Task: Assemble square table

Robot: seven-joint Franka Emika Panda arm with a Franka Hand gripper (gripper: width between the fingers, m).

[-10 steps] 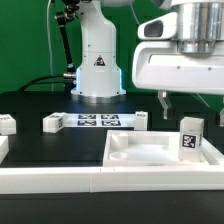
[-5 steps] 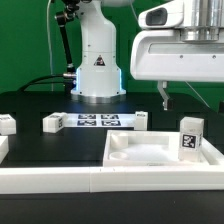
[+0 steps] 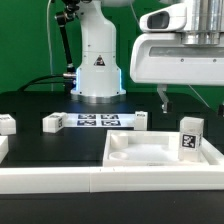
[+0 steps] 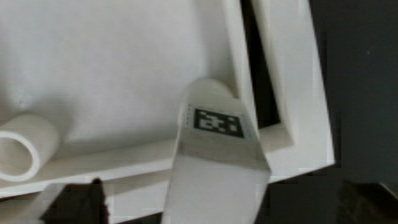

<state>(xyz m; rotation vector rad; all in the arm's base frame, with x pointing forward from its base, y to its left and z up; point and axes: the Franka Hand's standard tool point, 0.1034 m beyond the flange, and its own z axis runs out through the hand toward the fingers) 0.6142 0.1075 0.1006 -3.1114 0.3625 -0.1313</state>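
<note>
The square table's white top (image 3: pixel 150 150) lies flat with its rim up at the exterior view's right. One white leg (image 3: pixel 190 137) stands upright on it near its right edge, tag facing the camera. My gripper (image 3: pixel 194 98) hangs open above that leg, apart from it, with nothing in it. In the wrist view the same leg (image 4: pixel 217 130) rises from the top (image 4: pixel 107 70) between my spread fingers (image 4: pixel 80 203), beside a round socket (image 4: pixel 22 150). Three more legs (image 3: pixel 7 124) (image 3: pixel 53 122) (image 3: pixel 143 120) lie loose on the black table.
The marker board (image 3: pixel 97 121) lies flat between two of the loose legs. The robot's white base (image 3: pixel 97 65) stands behind it. A long white rail (image 3: pixel 60 180) runs across the black surface.
The gripper has risen a little above the upright leg. The leg and the other parts have not moved.
</note>
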